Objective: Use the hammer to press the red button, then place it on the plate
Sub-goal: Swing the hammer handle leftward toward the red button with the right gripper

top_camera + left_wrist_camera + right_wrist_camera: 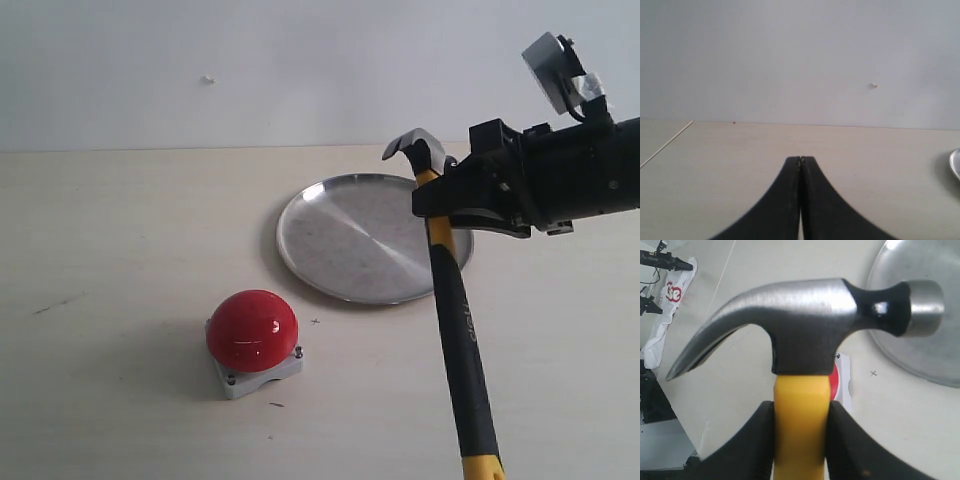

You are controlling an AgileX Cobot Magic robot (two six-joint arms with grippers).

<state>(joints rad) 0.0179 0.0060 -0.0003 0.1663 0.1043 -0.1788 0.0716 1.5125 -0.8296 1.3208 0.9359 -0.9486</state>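
The right hand (pixel 440 205) clamps the hammer (pixel 455 320) on its yellow neck just below the head. The handle's long axis trails toward the near edge of the table (pixel 120 250). The red button (pixel 252 328) stands on the table to the left of the head, just clear of the plate (pixel 340 240). The left hand (pixel 800 165) is closed and empty.

Cuts off the hammer (pixel 455 310) at the bottom edge of the exterior view, lower right, handle end out of sight; lettering too small to read. Hides the plate (pixel 340 235) along its right rim behind handle and right gripper (pixel 440 205). Shows only a sliver of the red button (pixel 835 382) beside the hammer's neck, centre of the right wrist view. Clips the plate at the left wrist view's right edge.
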